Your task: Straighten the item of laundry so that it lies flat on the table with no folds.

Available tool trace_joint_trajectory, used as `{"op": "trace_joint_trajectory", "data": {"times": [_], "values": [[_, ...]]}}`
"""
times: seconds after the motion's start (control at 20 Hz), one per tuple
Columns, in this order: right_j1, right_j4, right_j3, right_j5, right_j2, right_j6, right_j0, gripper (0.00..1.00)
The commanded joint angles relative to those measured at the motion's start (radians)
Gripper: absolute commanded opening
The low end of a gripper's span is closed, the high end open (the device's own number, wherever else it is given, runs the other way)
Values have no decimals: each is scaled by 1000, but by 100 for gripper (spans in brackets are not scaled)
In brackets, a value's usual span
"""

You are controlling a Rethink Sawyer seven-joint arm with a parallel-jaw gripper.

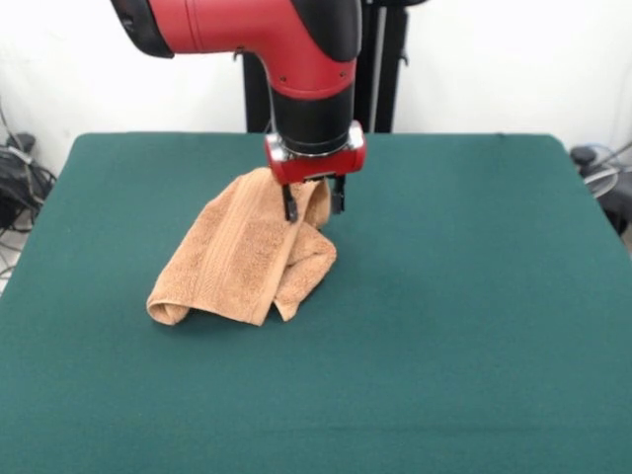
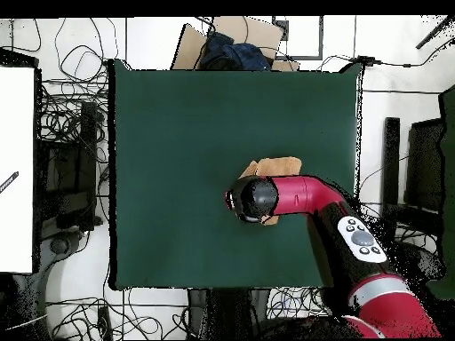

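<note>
The towel point(image 1: 242, 259) is lying bunched and folded just left of the middle of the front view, resting on the green table point(image 1: 474, 296), and in the overhead view only a tan corner of it point(image 2: 279, 165) is showing right of center, above the arm point(image 2: 315, 195) that is covering the rest. The gripper point(image 1: 314, 202) is hanging at the towel's upper end, its 2 dark fingers point(image 1: 290, 205) pointing down with a wide gap between them, and cloth is rising into that gap; they are open and not pinching the cloth. The towel is likely handling as light, soft and limp terry cloth, sagging wherever it is not held, dragging rather than sliding on the felt-like surface, and in no danger of breaking. A sensible hold would be at a free corner or a banded edge, such as the loose flap near the lower middle of the heap, so that pulling outward is opening the layers. Counting: 1 towel, 1 table, 1 arm, 1 gripper.
</note>
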Motion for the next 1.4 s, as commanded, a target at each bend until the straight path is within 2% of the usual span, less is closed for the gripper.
{"op": "trace_joint_trajectory", "data": {"times": [0.05,0.45,0.85,1.25,1.4], "values": [[-19,-31,97,-74,-7,56,-12,100],[-67,-36,137,-70,-22,44,-43,100],[-46,-45,139,-78,-22,41,-63,100],[16,-58,98,-107,-14,40,-56,100],[54,-79,81,-164,-30,70,-28,100]]}}
